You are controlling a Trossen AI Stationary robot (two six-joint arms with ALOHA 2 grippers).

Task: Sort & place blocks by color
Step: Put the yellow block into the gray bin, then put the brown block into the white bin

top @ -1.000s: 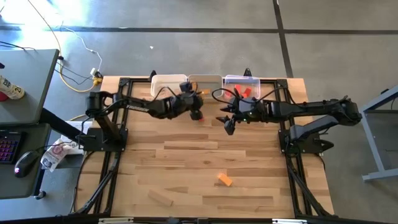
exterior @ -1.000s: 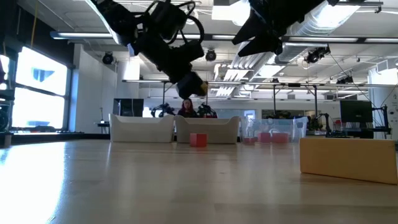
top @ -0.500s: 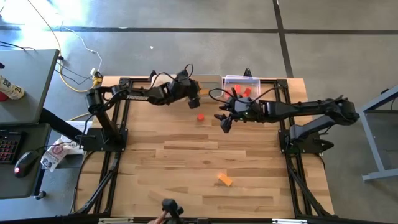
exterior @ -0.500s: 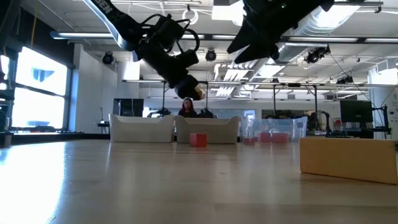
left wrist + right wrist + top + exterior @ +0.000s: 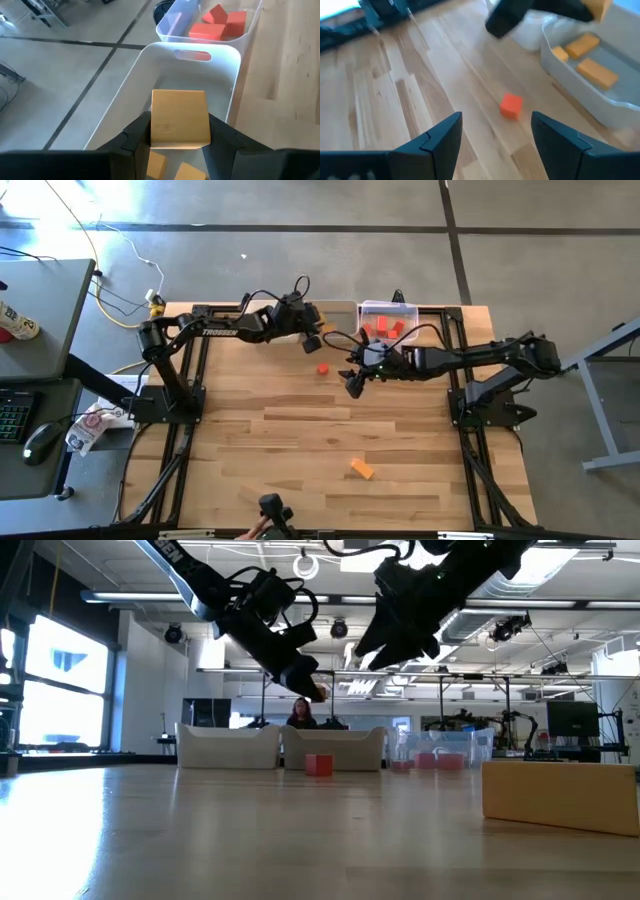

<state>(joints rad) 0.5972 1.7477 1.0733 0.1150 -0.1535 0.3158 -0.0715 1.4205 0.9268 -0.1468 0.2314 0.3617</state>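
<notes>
My left gripper (image 5: 313, 338) is shut on an orange-tan block (image 5: 180, 117) and hangs over the white middle bin (image 5: 150, 65) at the far edge. Like-coloured blocks (image 5: 157, 162) lie on that bin's floor. Beside it, the clear bin (image 5: 388, 315) holds red blocks (image 5: 220, 25). A red block (image 5: 323, 368) rests flat on the table in front of the bins. My right gripper (image 5: 352, 385) hovers open just right of it, above the table, with nothing between its fingers. An orange block (image 5: 361, 469) lies nearer the front edge. My left gripper pinches the orange-tan block by two opposite sides (image 5: 155, 130) between its two fingers. The fingers slant down toward the right. The block hangs clear above the middle bin's opening, its top face about level.
A third white bin (image 5: 228, 748) stands left of the middle one. A light wood block (image 5: 555, 790) lies close to the low camera. A dark object (image 5: 270, 508) shows at the near edge. A person (image 5: 300, 712) sits in the room beyond. Bare tabletop spans the middle.
My left gripper has carried the orange-tan block from above the red block toward the far edge, over the middle bin, rolling as it went. My right gripper has sunk and shifted a little left, toward the red block, staying open.
</notes>
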